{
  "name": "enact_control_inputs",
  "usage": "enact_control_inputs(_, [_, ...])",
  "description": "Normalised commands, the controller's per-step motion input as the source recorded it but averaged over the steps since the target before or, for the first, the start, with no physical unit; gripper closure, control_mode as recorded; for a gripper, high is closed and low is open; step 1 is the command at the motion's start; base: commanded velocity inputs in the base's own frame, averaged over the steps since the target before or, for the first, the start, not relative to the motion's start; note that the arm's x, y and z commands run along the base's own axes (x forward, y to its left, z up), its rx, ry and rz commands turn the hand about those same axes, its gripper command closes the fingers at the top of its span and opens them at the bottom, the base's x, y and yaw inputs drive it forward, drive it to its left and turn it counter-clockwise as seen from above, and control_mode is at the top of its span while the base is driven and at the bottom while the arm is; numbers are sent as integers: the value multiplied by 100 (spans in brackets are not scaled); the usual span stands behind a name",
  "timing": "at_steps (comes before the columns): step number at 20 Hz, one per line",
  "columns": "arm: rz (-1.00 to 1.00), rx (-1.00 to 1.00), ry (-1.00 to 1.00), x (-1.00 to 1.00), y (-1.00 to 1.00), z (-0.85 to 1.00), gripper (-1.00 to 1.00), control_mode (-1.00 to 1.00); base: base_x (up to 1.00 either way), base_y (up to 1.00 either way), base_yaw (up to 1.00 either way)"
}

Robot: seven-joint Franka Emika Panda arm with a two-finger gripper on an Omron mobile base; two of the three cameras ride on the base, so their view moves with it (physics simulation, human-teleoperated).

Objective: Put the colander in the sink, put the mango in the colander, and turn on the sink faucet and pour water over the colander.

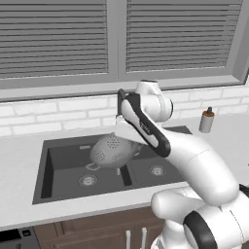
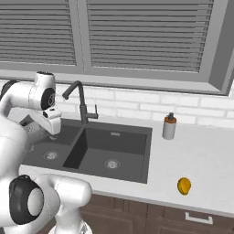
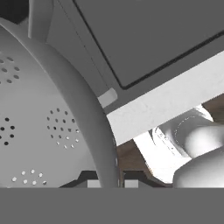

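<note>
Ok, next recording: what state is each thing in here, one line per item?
Round silver-grey perforated metal colander: tilted, held above the sink, not yet set down.
Gripper: shut on the colander's rim.
Dark charcoal double-basin sink: both basins hold nothing.
Small orange-yellow mango: lying on the counter right of the sink.
Tall dark grey gooseneck faucet: no water seen running.
Small beige soap bottle: upright on the counter.

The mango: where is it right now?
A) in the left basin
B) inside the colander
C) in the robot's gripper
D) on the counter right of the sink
D: the mango lies on the counter right of the sink, apart from the colander.
</note>
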Motion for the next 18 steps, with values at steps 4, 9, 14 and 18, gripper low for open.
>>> enact_control_inputs(4, [2,0,4,64,77,-3,100,-100,0,0,0])
enact_control_inputs(9, [8,-1,0,47,34,0,100,-100,0,0,0])
enact_control_inputs(14, [12,-4,0,25,4,-20,100,-100,0,0,0])
enact_control_inputs(18, [12,-10,0,29,8,-37,100,-100,0,0,0])
